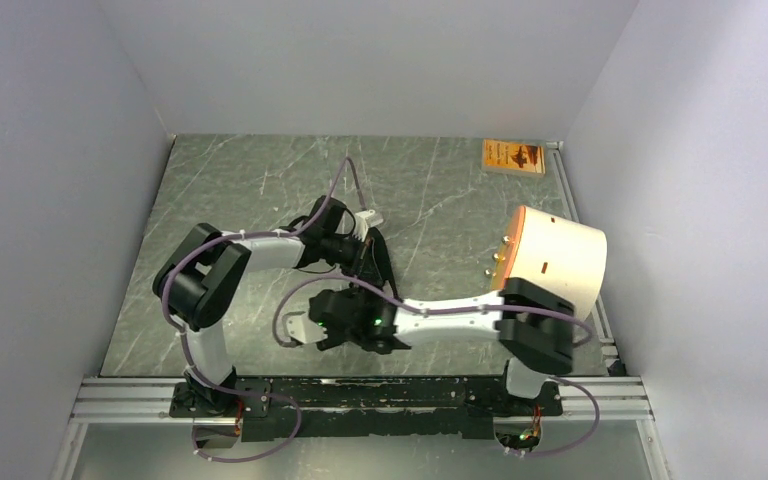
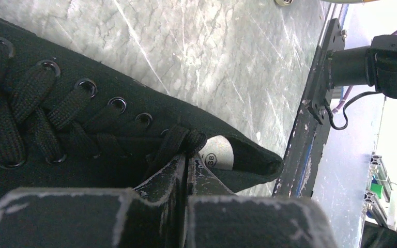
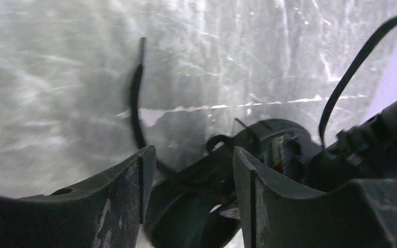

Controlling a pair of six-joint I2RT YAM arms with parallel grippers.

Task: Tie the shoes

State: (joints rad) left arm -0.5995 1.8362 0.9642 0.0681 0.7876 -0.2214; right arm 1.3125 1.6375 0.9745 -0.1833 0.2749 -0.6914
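The black shoe [image 2: 82, 129] fills the left wrist view, with eyelets, crossed laces and a white insole marked 38. In the top view the shoe [image 1: 380, 262] lies mid-table under both grippers. My left gripper [image 2: 188, 159] is shut, pinching a black lace [image 2: 178, 139] at the top eyelets by the shoe's opening; it also shows in the top view [image 1: 365, 243]. My right gripper [image 3: 191, 160] is open and empty, its jaws wide apart just in front of the shoe's dark end [image 3: 196, 206]. A loose lace [image 3: 134, 98] curves up over the table beyond it. In the top view the right gripper [image 1: 358, 292] is close to the shoe.
A cream-and-orange cylinder [image 1: 558, 255] stands at the right beside the right arm's elbow. A small orange box [image 1: 513, 156] lies at the far right corner. The left arm's body and a black cable [image 3: 351, 77] fill the right side of the right wrist view. White walls enclose the table.
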